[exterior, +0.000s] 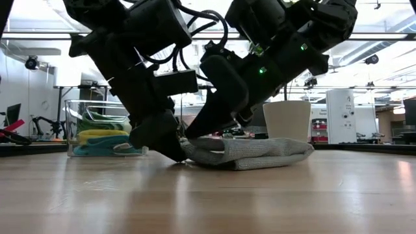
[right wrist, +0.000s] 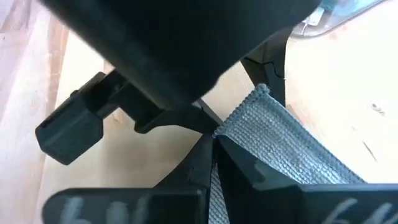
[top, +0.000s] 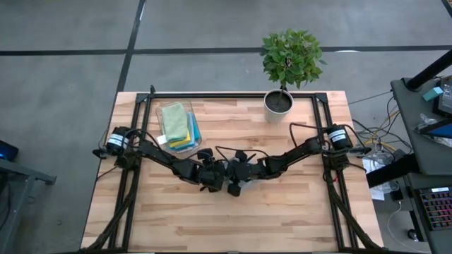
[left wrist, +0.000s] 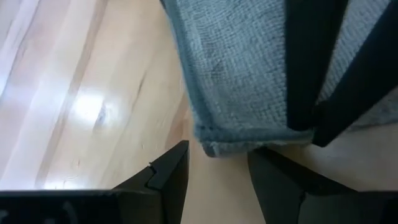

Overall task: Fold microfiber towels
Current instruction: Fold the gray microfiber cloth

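Observation:
A grey microfiber towel (exterior: 260,153) lies folded in layers on the table's middle. In the high view the two grippers cover nearly all of it. My right gripper (right wrist: 214,146) is shut on the towel's left end. My left gripper (left wrist: 217,180) stands open, low over the table, just left of the towel. One towel corner (left wrist: 211,146) lies right in front of the gap between its fingers. Green, yellow and blue towels lie stacked in the clear bin (top: 176,125) at the far left. My right gripper pinches the grey towel's left end (right wrist: 249,127) between its two fingers, close to a corner; how many layers it has, I cannot tell. The fingers slant down from the table's right. That end (exterior: 192,144) is raised a little and the rest lies on the table. My left gripper: I cannot tell whether its fingers touch the corner.
A white pot (top: 278,103) with a green plant stands at the far edge, right of the middle. The bin stands behind the left arm. Bare wood (top: 226,219) stretches toward the near edge.

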Controlling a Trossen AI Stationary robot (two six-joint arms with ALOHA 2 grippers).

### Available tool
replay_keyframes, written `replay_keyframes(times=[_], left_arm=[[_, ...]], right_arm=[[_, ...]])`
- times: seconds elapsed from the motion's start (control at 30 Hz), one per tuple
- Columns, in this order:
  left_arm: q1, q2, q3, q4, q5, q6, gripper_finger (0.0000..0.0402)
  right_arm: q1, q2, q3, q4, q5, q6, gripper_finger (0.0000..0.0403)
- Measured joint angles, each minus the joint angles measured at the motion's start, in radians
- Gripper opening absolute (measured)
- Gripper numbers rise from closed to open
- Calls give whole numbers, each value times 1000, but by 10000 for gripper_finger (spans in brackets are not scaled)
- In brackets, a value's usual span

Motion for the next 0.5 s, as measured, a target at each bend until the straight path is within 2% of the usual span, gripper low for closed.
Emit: replay_keyframes(times=[0.13, 0.33, 0.5], left_arm=[[0, -6, 0, -2, 13, 13, 150], [0, -31, 4, -40, 90, 13, 150], [-1, -68, 9, -86, 116, 13, 150]], right_arm=[[0, 0, 0, 2, -10, 9, 52], [0, -8, 0, -3, -23, 3, 115], [2, -69, -1, -77, -26, -29, 144]])
